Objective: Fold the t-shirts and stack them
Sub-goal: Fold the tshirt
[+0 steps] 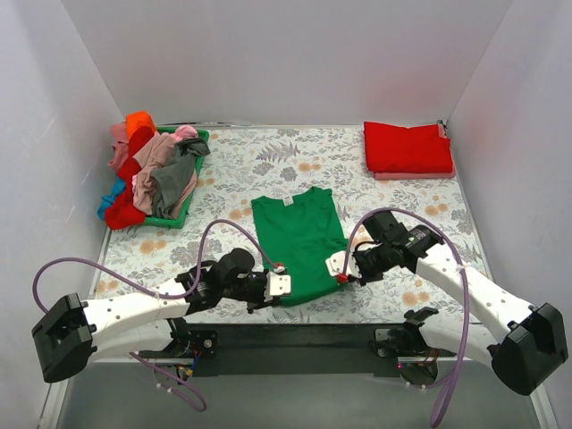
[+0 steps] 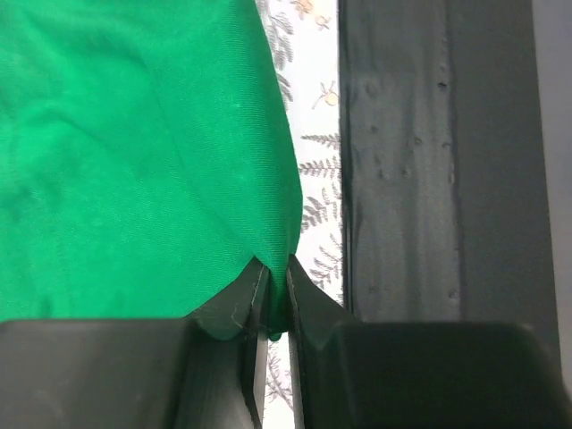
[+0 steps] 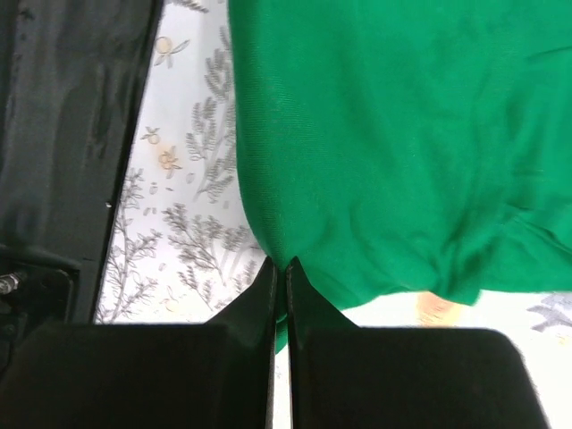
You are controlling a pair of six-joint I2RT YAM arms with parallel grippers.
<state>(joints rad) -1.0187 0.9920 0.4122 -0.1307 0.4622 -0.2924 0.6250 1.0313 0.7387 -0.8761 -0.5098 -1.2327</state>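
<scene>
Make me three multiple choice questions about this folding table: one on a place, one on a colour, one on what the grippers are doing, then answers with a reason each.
1. Where does the folded red stack lie? A near left corner; B far right corner; C between the arms.
2. What colour is the t-shirt spread at the centre? A blue; B orange; C green.
3. How do the left gripper and right gripper stand? A both open, holding nothing; B both shut on the t-shirt's near hem; C only the left holds it.
Answers: 1 B, it sits in the far right corner. 2 C, bright green in every view. 3 B, each wrist view shows closed jaws pinching green fabric.
</scene>
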